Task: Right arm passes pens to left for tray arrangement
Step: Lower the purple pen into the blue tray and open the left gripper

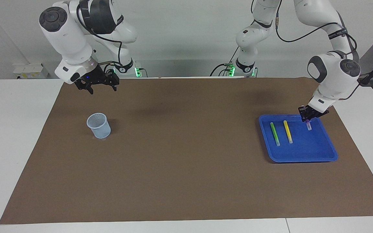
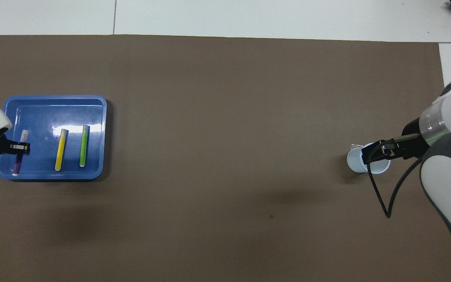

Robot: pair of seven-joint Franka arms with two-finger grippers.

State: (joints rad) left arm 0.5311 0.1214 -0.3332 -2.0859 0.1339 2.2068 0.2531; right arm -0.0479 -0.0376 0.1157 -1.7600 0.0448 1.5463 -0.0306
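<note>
Facing view, brown mat point(image 1: 186, 155) on white table point(image 1: 18, 136), my left gripper point(image 1: 308, 120) clamping purple pen point(image 1: 309, 125) over blue tray point(image 1: 303, 152), my right gripper point(image 1: 99, 86) spread open, raised near mesh cup point(image 1: 98, 125).

Materials and finish

Glossy blue plastic tray point(image 2: 92, 102) shows glare; matt brown mat point(image 1: 186, 168) looks paper-like; pale blue cup point(image 1: 98, 125) is fine mesh.
</note>
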